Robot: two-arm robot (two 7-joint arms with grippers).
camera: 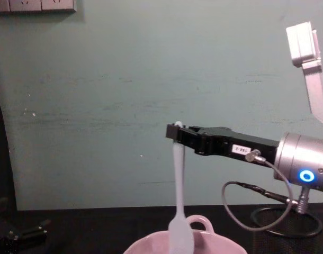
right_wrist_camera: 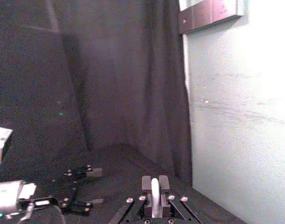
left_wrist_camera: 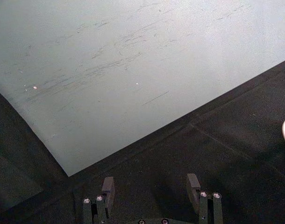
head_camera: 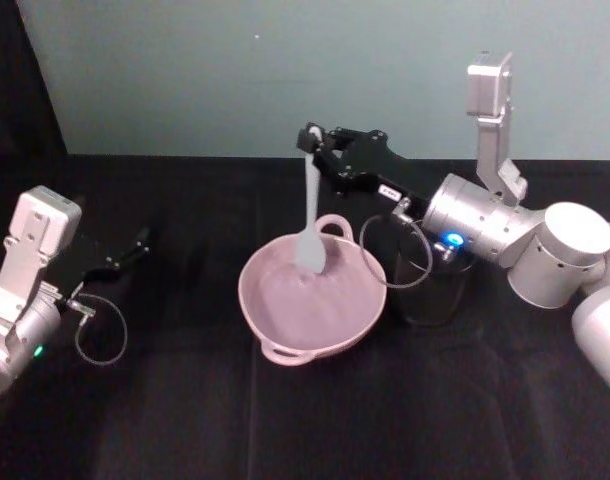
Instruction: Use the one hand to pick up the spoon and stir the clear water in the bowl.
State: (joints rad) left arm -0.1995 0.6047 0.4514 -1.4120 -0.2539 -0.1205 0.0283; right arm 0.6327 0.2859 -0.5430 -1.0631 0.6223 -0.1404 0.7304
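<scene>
Nearest me on the black table (head_camera: 185,420) sat the pink bowl (head_camera: 253,318), one small loop handle (head_camera: 288,352) on its rim at 6 o'clock. It held the water (head_camera: 285,305), so clear against the pink that I could barely make it out and could not judge its level. The flat blade of the white spoon (head_camera: 310,215) was down inside the bowl toward 12 o'clock, apparently dipped into the water, while the slim handle rose nearly upright. I judged the pickup done and the stirring as the step in hand; how many turns were left I could not say. Well off at 9 o'clock from the bowl, the left claw (head_camera: 140,240) lay parked low over the table, its two fingers (left_wrist_camera: 108,186) spread apart with nothing between them. Just beside the bowl at 3 o'clock stood the black mesh cup (head_camera: 430,295), partly hidden behind the right wrist; I could not tell what was in it. Above the bowl's far rim the right claw (head_camera: 313,140) reached in from 3 o'clock, pinched tight on the top end of the spoon handle, which showed squeezed between its fingers (right_wrist_camera: 146,183) in the right wrist view. Behind everything stood the pale green wall (head_camera: 235,80).
</scene>
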